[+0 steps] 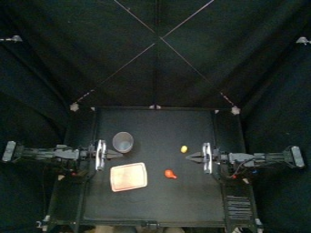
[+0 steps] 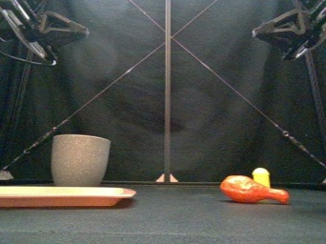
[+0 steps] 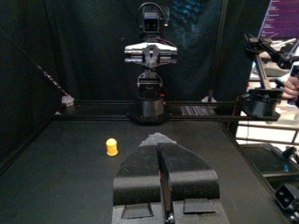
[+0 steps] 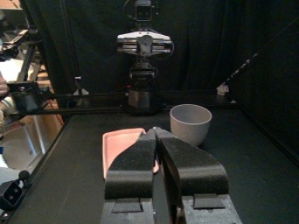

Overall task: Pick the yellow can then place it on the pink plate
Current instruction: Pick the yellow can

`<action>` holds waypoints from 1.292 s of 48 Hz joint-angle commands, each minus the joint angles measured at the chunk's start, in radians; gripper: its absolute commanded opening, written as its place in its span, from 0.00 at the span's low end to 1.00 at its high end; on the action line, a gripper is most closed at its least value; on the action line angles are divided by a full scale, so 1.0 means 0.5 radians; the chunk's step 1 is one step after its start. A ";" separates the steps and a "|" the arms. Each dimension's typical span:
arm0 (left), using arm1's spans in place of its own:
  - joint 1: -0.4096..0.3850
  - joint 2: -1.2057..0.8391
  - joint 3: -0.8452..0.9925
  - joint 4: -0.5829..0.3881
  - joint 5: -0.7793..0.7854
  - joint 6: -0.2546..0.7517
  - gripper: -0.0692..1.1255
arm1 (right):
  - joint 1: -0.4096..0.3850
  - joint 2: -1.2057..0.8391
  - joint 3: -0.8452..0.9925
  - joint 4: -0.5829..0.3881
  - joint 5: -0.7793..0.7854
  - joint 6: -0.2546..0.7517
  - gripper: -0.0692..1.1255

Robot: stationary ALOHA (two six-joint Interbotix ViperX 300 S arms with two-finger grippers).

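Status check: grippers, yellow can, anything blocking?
Left gripper and right gripper shut, empty, at table sides. Yellow can untouched, right of centre, off pink plate. Red toy near path to plate.

The location is a robotics laboratory test booth, identified by black curtains [image 1: 73, 55] enclosing the far and lateral sides of a small black table [image 1: 158, 196], with a left arm [image 1: 55, 155] and a right arm [image 1: 255, 157] mounted at opposite table edges, facing each other.
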 commanded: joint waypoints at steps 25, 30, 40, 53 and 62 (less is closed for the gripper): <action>0.049 0.034 0.009 0.031 0.021 0.012 0.04 | -0.617 0.522 0.028 0.028 0.295 0.046 0.22; 0.058 0.037 0.009 0.040 0.021 0.009 0.04 | -0.626 0.552 0.025 0.052 0.291 0.046 0.35; 0.074 0.037 0.009 0.040 0.003 0.009 0.04 | -0.638 0.552 0.043 0.135 0.288 0.046 0.78; 0.120 0.037 0.015 0.037 -0.015 0.009 0.04 | -0.718 0.653 0.095 0.285 0.331 0.046 0.94; 0.138 0.034 0.025 0.037 -0.015 0.009 0.04 | -0.761 0.899 0.074 0.285 0.399 0.046 0.94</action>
